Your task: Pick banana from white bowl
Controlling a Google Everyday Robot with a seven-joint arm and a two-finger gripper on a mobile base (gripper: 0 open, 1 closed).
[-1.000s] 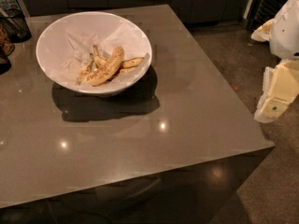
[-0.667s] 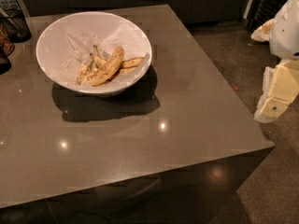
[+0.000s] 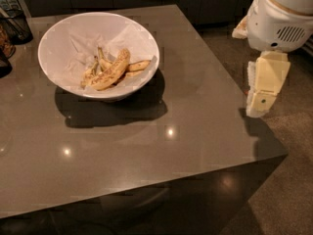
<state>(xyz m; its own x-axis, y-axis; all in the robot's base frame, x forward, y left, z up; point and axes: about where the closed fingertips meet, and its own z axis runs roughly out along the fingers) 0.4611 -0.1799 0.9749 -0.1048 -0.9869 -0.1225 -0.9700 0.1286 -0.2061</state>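
The banana is the largest one, yellow with brown speckles, lying slantwise among thinner bananas in the white bowl. The bowl is lined with crumpled white paper and stands at the back left of the grey-brown table. My gripper hangs on the white arm at the right, beside the table's right edge and pointing down. It is well to the right of the bowl and touches nothing.
A dark wire basket and a dark object sit at the table's far left. The table's right edge and front corner lie close below the gripper. Speckled floor is on the right, dark cabinets behind.
The arm has moved left, closer to the table's right edge, and more of its white body is in view. The bowl and bananas have not moved.
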